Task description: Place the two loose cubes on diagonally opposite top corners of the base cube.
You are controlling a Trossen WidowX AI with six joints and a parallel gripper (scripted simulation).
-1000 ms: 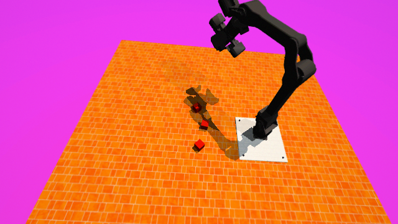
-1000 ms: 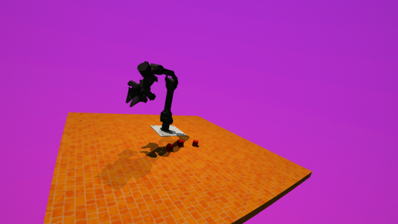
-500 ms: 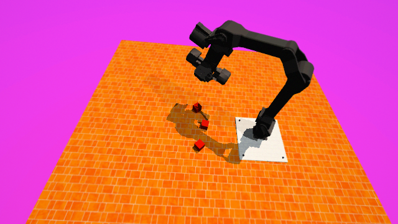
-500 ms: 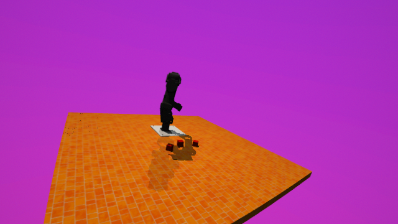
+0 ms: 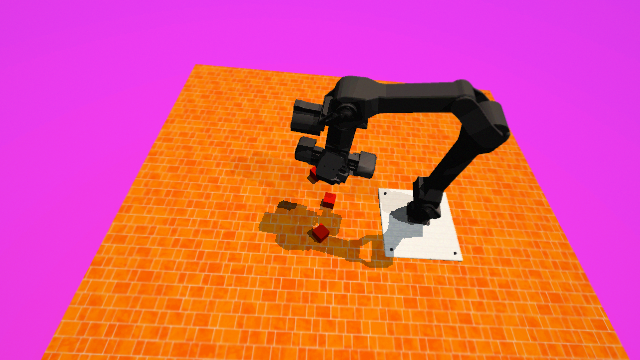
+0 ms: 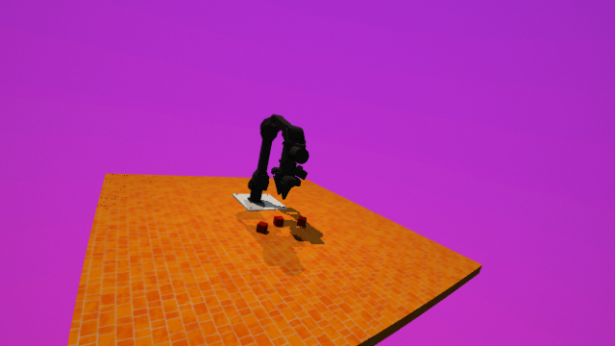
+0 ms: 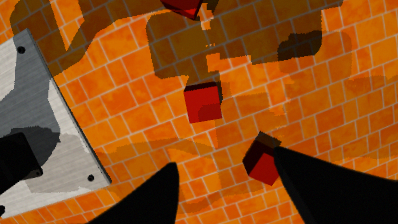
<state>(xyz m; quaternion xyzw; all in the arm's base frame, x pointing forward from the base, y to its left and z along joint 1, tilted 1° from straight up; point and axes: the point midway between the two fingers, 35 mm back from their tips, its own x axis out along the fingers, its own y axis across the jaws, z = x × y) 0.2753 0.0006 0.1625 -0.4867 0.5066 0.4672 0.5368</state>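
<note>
While poised above the orange brick-patterned counter, reaching over from a pale square metal base plate, can be seen holding nothing in the black two-fingered hand. Pointing downward, with fingers parted and tapering to narrow tips. Bending down towards the cubes with the black jointed arm.

Taking the edges as in the top view, can make out three small red cubes, set apart in a loose row inward from the plate, well away from the left edge. Towards the far edge, can find the far red cube, partly hidden by the hand from above and just beside one fingertip in the wrist view. Next along, can see the middle red cube in full. Closer to the near edge, can spot the near red cube, turned at an angle to the middle one and cut off by the wrist picture's top border. Cannot tell base from loose among these matching cubes, all resting directly on the counter, unstacked.
</note>
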